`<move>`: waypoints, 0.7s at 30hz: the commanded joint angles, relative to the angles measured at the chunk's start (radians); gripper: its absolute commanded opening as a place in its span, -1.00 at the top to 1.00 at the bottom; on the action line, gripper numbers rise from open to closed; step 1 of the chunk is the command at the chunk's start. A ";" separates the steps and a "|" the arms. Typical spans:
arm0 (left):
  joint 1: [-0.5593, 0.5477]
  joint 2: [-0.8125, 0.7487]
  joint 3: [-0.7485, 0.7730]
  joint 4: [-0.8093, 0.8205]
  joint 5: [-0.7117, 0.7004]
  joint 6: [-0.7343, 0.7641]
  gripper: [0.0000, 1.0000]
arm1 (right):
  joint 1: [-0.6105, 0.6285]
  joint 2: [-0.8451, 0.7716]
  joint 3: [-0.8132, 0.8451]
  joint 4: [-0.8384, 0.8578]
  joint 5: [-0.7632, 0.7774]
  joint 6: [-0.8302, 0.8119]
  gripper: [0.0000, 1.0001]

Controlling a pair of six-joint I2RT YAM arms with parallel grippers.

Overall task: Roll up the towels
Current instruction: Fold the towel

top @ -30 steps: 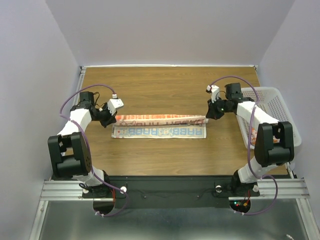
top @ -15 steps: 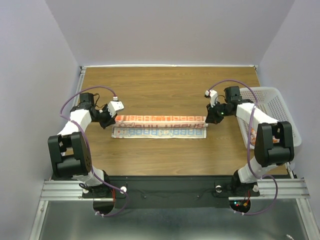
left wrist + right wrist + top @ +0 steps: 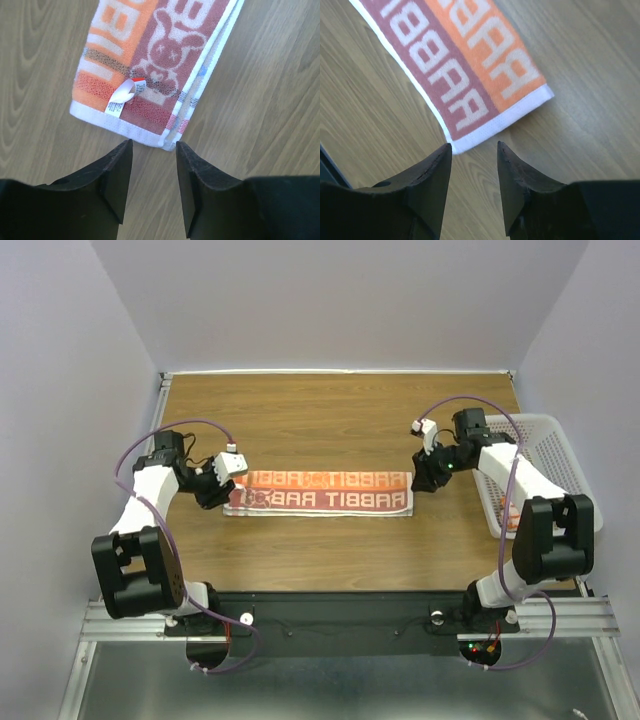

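Left wrist, left claw (image 3: 154, 146) parted, folded towel (image 3: 150, 65) just ahead

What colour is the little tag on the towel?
Tag: white with red; left wrist view.

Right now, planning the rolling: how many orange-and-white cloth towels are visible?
1 sure: folded orange-and-white cloth towel on the wooden table. An orange patch in the white plastic basket may be another.

The wood-grain counter (image 3: 330, 410) carries a folded towel (image 3: 320, 490) lying flat near its middle, a long strip running from 9 o'clock to 3 o'clock. The strip shows orange and dull-red bands with white lettering. A white tag (image 3: 122, 96) curls up at its 9 o'clock end. A white perforated basket (image 3: 545, 440) sits at the 3 o'clock edge.
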 commanded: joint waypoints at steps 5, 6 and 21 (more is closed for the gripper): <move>0.005 0.057 0.124 -0.097 0.046 -0.041 0.10 | -0.006 0.042 0.112 -0.058 -0.048 0.027 0.09; 0.005 0.080 0.130 -0.097 0.047 -0.061 0.11 | -0.002 0.052 0.121 -0.063 -0.046 0.031 0.12; -0.035 0.125 0.055 0.183 -0.175 -0.490 0.12 | 0.052 0.176 0.212 -0.060 0.096 0.192 0.22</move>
